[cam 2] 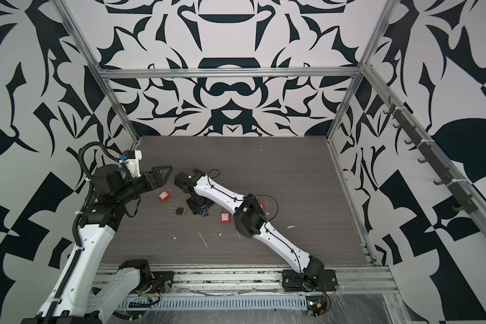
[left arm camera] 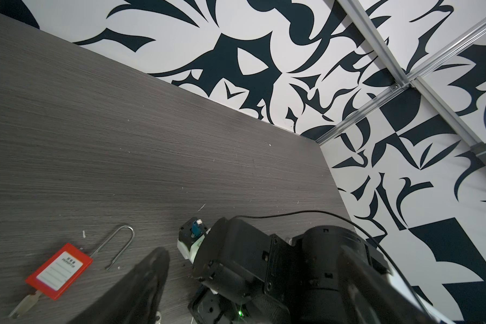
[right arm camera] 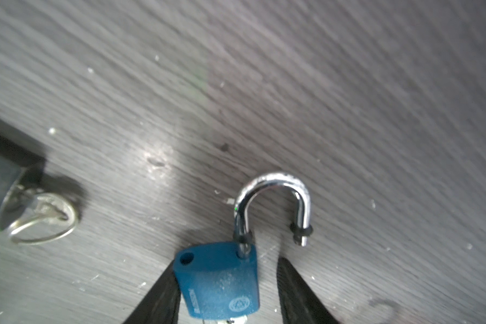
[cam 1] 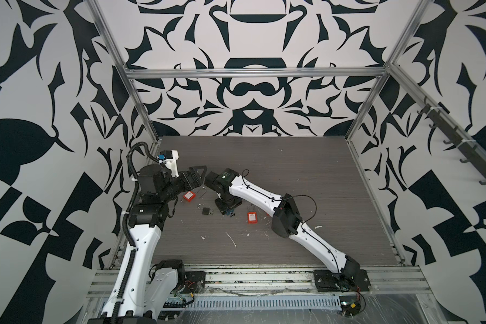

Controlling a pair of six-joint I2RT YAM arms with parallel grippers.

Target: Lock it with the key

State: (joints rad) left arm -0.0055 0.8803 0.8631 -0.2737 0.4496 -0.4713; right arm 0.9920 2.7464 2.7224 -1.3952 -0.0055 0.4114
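Grey wood-grain table (cam 1: 292,168) carries, nearest its front edge, a red padlock (cam 1: 252,218). A little farther in, the right gripper (right arm camera: 229,265) points down with its jaws half open astride the blue padlock (right arm camera: 219,283); one finger (right arm camera: 157,294) is against the body and the other stands clear, and the chrome shackle (right arm camera: 272,190) is sprung open. Just left lies a black padlock (cam 1: 206,211) with a key ring (right arm camera: 45,224). Beyond it lies a second red padlock (left arm camera: 59,270), unlatched, with a key (left arm camera: 26,304) in its base, and farthest back the left gripper (cam 1: 203,176) hovers spread wide, holding nothing.

Soft even light, blurry wrist close-up
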